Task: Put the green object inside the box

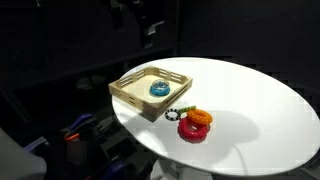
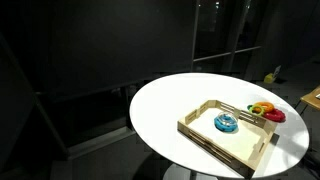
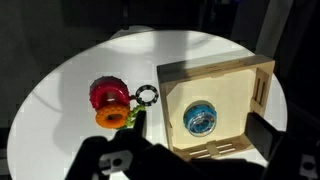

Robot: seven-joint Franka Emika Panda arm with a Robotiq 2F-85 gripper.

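Gripper (image 3: 195,160) hangs spread and empty at the wrist view's lower edge. Just beyond it, the green object (image 3: 136,118) lies on the white counter (image 3: 70,80), against an orange ring (image 3: 112,118) and just outside the box (image 3: 215,72).

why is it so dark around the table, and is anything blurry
In both exterior views only the white table is lit and the room is near black. In the wrist view the wooden tray is fairly sharp, while the bottom is a dark blur reaching the green object.
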